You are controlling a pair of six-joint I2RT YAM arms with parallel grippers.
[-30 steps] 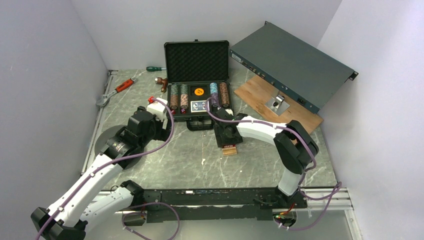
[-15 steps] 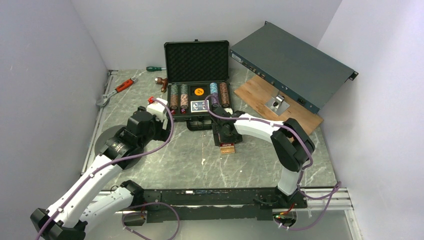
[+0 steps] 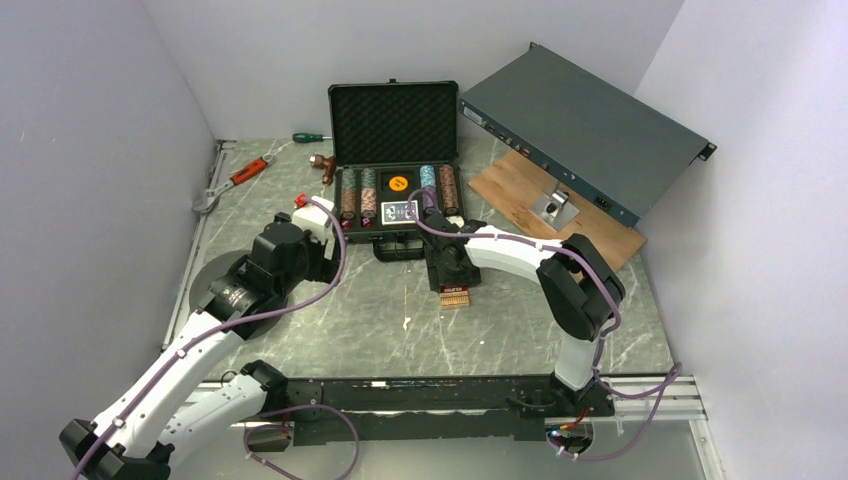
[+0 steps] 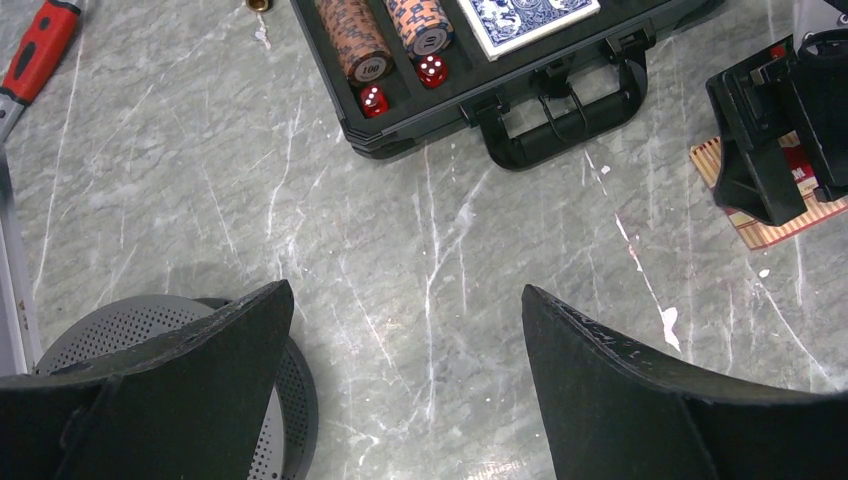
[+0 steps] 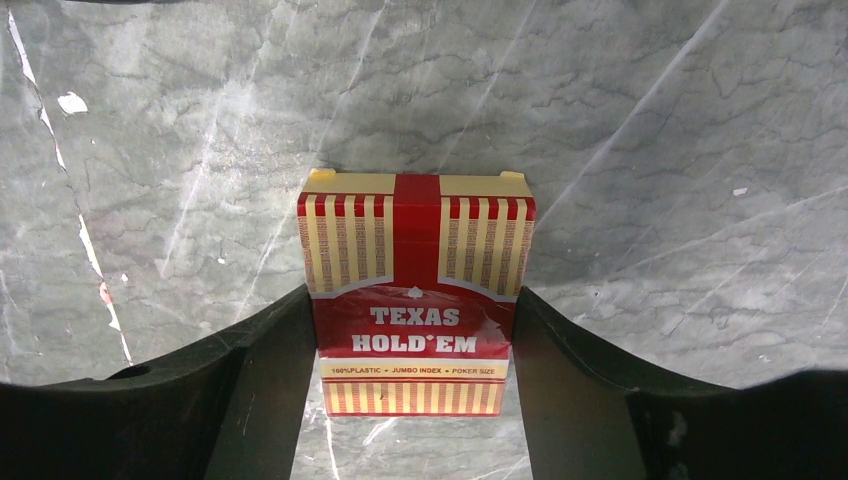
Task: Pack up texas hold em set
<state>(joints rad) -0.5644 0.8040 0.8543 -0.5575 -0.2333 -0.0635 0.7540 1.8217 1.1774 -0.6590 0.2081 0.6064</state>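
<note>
Red card deck flat on table, right end effector pinching its long sides, left end effector spread wide

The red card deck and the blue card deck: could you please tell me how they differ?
The red card deck lies on the table outside the case, gripped between the right fingers; the blue card deck sits inside the case. The red card deck shows a striped, lettered face; the blue card deck shows a patterned one. Both lie flat.
</note>
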